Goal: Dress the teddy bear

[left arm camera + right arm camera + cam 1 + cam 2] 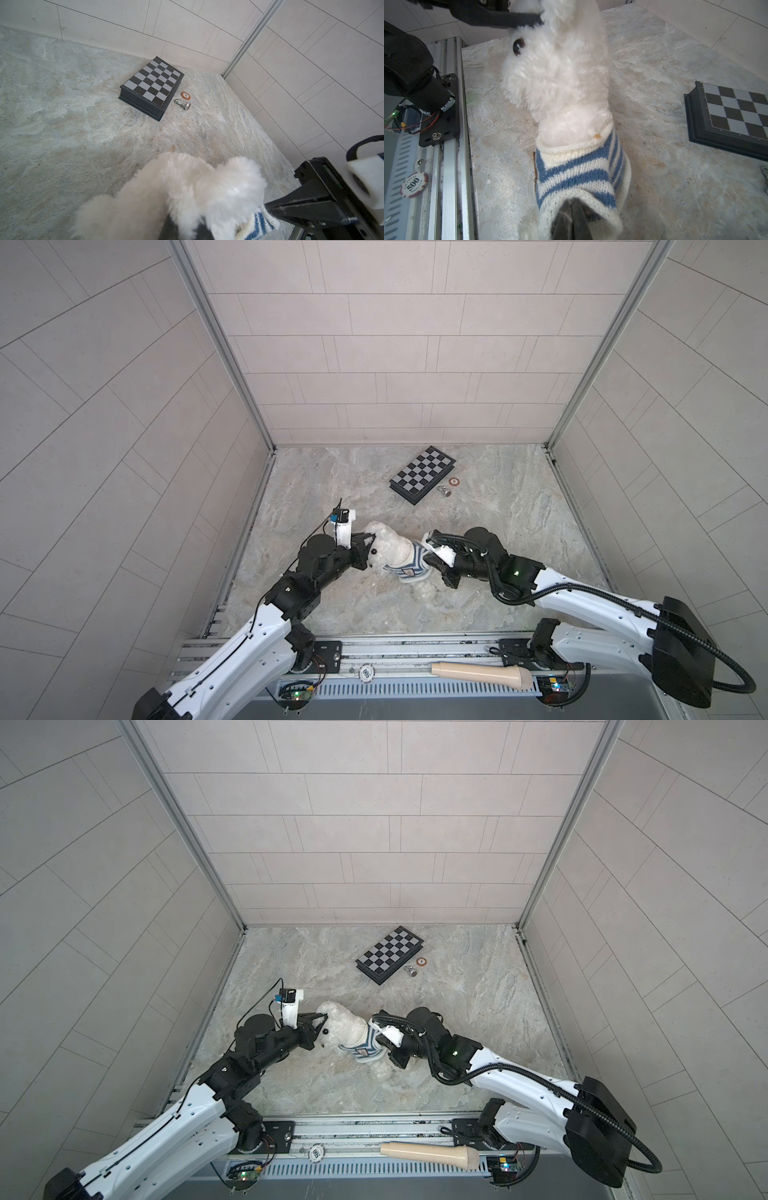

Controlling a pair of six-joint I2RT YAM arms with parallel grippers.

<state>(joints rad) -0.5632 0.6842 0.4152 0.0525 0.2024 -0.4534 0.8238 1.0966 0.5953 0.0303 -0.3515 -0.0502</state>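
Near edge: the rail (415, 649) carries a beige handle (482, 674) and a poker chip (365, 673). Neither is in use.

Worktop (332, 489), middle, toward the near side: the bear (390, 549) is stretched between the two arms, head left, legs right. Cannot tell whether it rests on the stone or hangs slightly clear.

Left tool (370, 548): narrow, nipped on fur at the top of the bear's head, by the ear. The left wrist view shows fur bunched between the dark fingers (172, 228).

Right tool (573, 218): closed tight on the hem of the shirt (577, 172), with knit pinched between the jaws.

Progress, judged: the shirt is over the head. Its collar sits at the neck and the stripes cover the torso. One bare leg shows past the hem in both top views. Sleeves and forelimbs are hidden, so cannot tell whether the limbs are through. Most of the job looks done. Left to do: draw the hem fully down, check the limbs, smooth the knit, let go on both sides.

Far: chessboard (422, 475). A chess piece (444, 490) on its side and an orange chip (455, 481) lie just right of it, well apart from the bear.
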